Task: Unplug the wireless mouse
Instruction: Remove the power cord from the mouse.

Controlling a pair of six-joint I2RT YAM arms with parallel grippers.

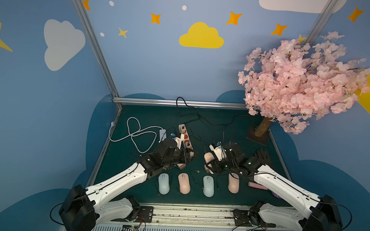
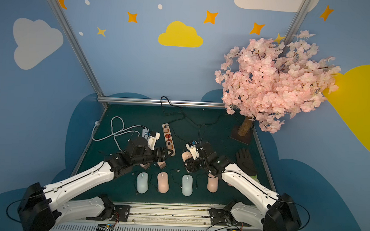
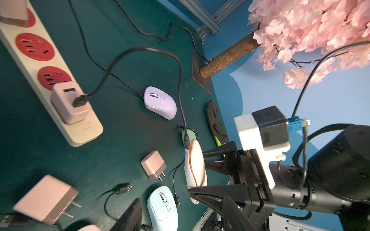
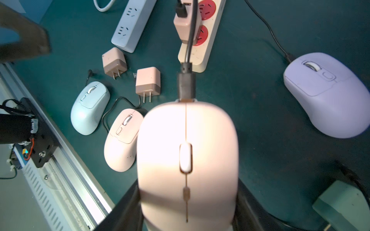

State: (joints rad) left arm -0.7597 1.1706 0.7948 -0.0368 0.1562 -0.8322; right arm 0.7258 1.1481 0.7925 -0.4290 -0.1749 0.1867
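A pink wireless mouse (image 4: 188,160) hangs above the green mat with my right gripper (image 4: 187,208) shut on its sides; both top views show it (image 1: 209,157) (image 2: 186,155). A black cable plug (image 4: 187,84) sits in the mouse's front. The cable runs to a pink charger (image 3: 70,104) plugged into the beige power strip (image 1: 185,137) with red sockets. My left gripper (image 1: 192,156) is open and empty, hovering by the near end of that strip, a short way left of the held mouse. In the left wrist view the held pink mouse shows ahead of its fingers (image 3: 130,216), with mat and a blue mouse below.
Blue (image 1: 163,183) and pink (image 1: 184,183) mice lie in a row at the front. A purple mouse (image 4: 324,96), loose pink chargers (image 4: 148,82), a white power strip (image 1: 162,134), a black glove (image 1: 262,156) and a pink blossom tree (image 1: 299,82) stand around.
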